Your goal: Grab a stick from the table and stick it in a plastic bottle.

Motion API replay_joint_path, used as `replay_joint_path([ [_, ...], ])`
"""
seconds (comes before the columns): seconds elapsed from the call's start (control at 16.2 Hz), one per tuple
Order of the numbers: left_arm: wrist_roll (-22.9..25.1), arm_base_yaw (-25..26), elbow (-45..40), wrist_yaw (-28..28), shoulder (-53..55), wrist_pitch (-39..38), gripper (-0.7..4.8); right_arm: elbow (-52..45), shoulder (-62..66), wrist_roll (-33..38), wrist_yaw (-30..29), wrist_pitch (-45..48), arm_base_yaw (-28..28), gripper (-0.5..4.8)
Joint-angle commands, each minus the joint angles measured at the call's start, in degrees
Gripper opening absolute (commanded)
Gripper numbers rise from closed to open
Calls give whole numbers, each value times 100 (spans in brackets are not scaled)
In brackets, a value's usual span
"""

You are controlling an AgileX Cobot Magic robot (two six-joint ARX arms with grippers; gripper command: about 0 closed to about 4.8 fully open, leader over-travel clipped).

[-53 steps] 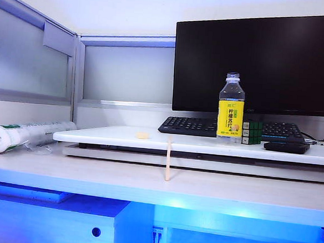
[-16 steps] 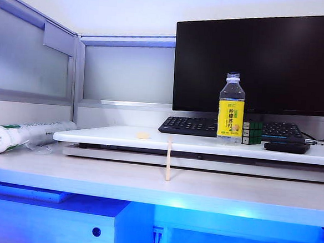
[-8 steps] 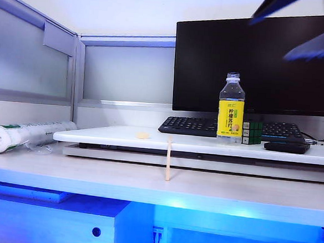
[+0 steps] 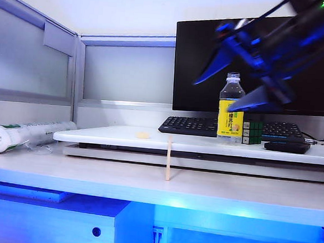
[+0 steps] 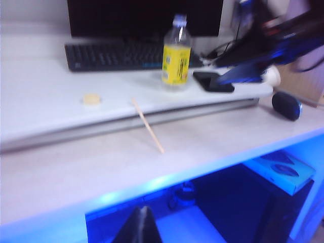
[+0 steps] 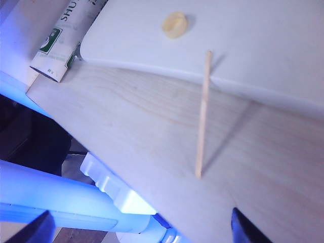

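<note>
The right gripper [image 4: 240,77], jaws wide and empty, is now swinging in above the bottle [image 4: 231,107], approaching. The stick [image 4: 169,158] is leaning untouched against the board. Left gripper [image 5: 140,226]: state indeterminable.

A black monitor [image 4: 255,61] stands behind a keyboard [image 4: 189,125] and cube [image 4: 252,132].

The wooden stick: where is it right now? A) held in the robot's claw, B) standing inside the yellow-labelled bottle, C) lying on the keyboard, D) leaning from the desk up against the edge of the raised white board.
D: the stick has its lower end on the table and its top against the board's edge, untouched; the open right gripper is above, near the plastic bottle.
</note>
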Motion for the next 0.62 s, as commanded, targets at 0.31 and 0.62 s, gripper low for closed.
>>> replay_joint_path([
  [0.31,-24,4,11,26,4,361,-5,2146,3010,341,352,136,374,479],
  [0.62,-22,4,9,24,4,363,-5,2675,3475,627,472,155,463,479],
])
